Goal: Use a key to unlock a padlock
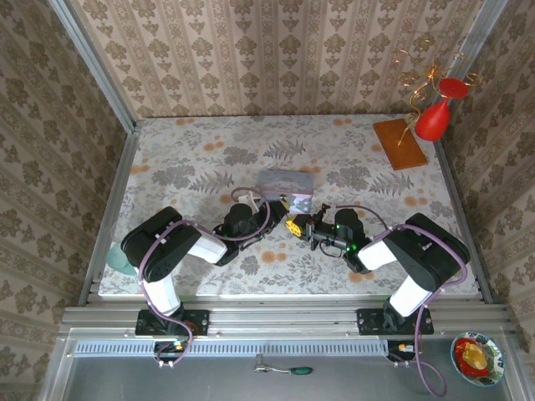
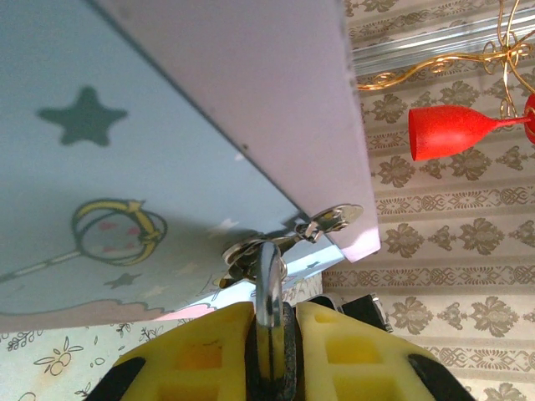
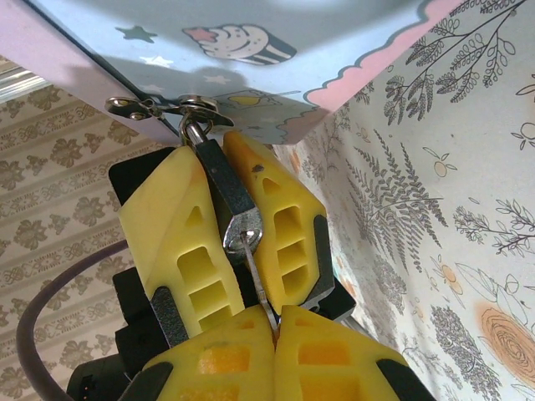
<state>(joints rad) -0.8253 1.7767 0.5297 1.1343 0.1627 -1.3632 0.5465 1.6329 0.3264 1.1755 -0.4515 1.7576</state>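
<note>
Centrally, the pale blue tin [image 1: 288,182] is seen on the floral table [image 1: 192,159], a little right of the middle, and both arms are drawn in close to its near side. The padlock [image 3: 227,188] is hung by its small shackle from the metal clasp [image 3: 180,104] at the middle of the tin's near side, so that it sits just near of the tin and touches the clasp. The padlock's body is clamped between the yellow fingers of the left gripper [image 2: 274,322], which are closed narrowly on it from both sides, with the shackle standing out above the fingertips. The key [image 3: 253,267] is pinched between the closed fingertips of the right gripper [image 3: 272,322], and its thin blade is set against the underside of the padlock at the keyhole. The two grippers are thus brought tip to tip, with the key bridging the short gap between them. Whether the shackle is latched or released cannot be told. At the far right of the table a red goblet [image 1: 435,113] is held on gold wire above a wooden block [image 1: 399,144]. A green-handled tool [image 1: 288,369] is laid on the near ledge, well apart from the tin.
</note>
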